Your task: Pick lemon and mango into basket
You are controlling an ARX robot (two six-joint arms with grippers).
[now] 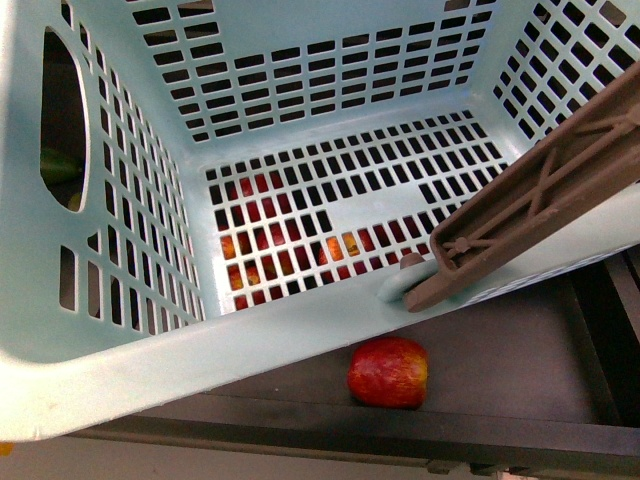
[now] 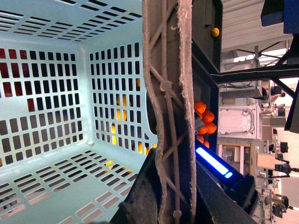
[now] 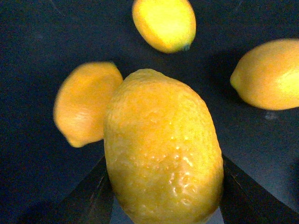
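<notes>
**Lemon in the right gripper, basket handle in the left**

In the front view, the light turquoise slotted plastic basket [image 1: 300, 335] is tilted and fills nearly the whole frame. Its brown ribbed plastic handle [image 1: 540, 190] slants across the right side, up towards the right edge. Red and orange fruit [image 1: 260, 250] shows through the floor slots near the centre. Below the near rim, at lower centre, a round red apple [image 1: 388, 372] with a yellow patch lies on a dark shelf [image 1: 500, 370].

In the left wrist view, the left gripper [image 2: 175, 186] has its dark fingers closed on either side of the handle.

In the right wrist view, the right gripper [image 3: 164, 186] presses its two dark fingers against the flanks of a large pebbled yellow lemon [image 3: 161, 144]. This lemon sits closer to the camera than three more yellow lemons [image 3: 164, 23], which lie apart on a dark surface [image 3: 28, 46].
</notes>
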